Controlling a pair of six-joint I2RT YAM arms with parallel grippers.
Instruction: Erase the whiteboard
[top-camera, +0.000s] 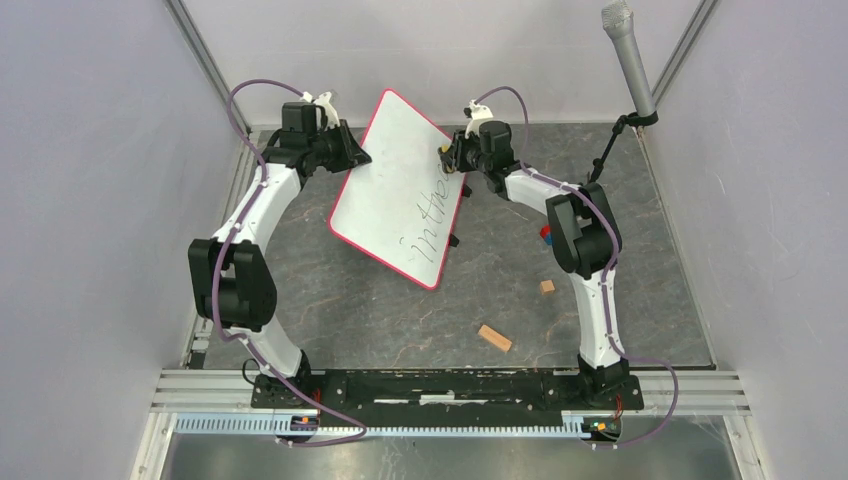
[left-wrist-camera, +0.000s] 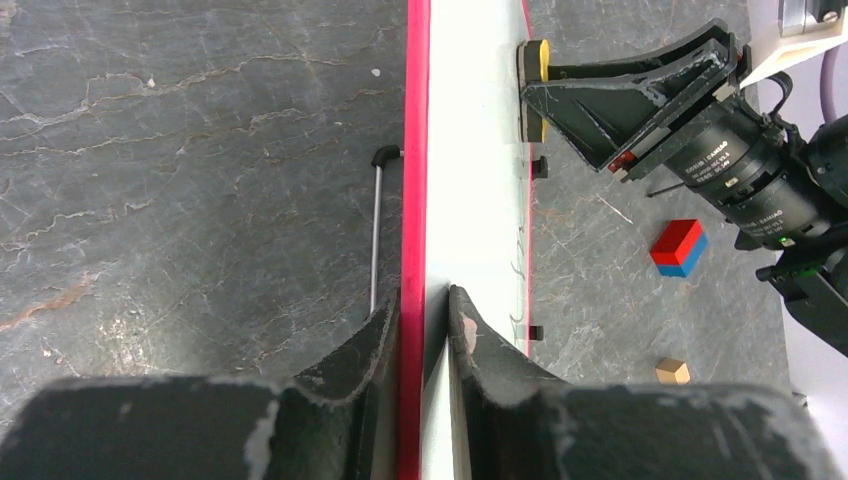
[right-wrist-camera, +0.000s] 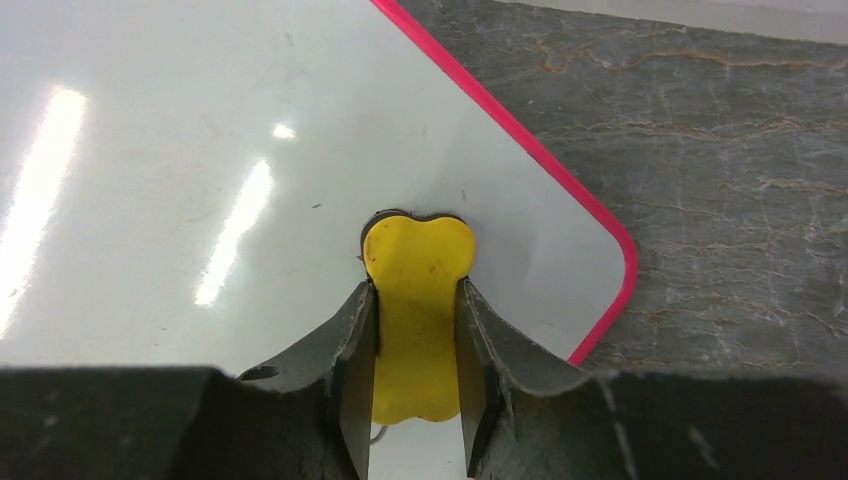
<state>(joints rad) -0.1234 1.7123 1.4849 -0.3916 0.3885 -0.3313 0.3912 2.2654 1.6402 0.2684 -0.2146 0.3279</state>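
Observation:
The whiteboard (top-camera: 392, 185) is white with a thin red rim and stands tilted above the table, with black handwriting (top-camera: 430, 215) on its lower half. My left gripper (top-camera: 352, 153) is shut on the board's left edge; in the left wrist view its fingers (left-wrist-camera: 425, 300) pinch the red rim of the whiteboard (left-wrist-camera: 470, 200) edge-on. My right gripper (top-camera: 450, 157) is shut on a yellow eraser (right-wrist-camera: 418, 262), whose black pad lies flat against the whiteboard (right-wrist-camera: 200, 150) near a rounded corner. The eraser (left-wrist-camera: 537, 88) also shows from the side in the left wrist view.
A red-and-blue block (left-wrist-camera: 679, 247) lies on the grey table under my right arm. Two wooden blocks (top-camera: 494, 338) (top-camera: 547, 287) lie nearer the front. A microphone (top-camera: 628, 55) on a stand rises at the back right. A thin metal rod (left-wrist-camera: 377, 230) lies beneath the board.

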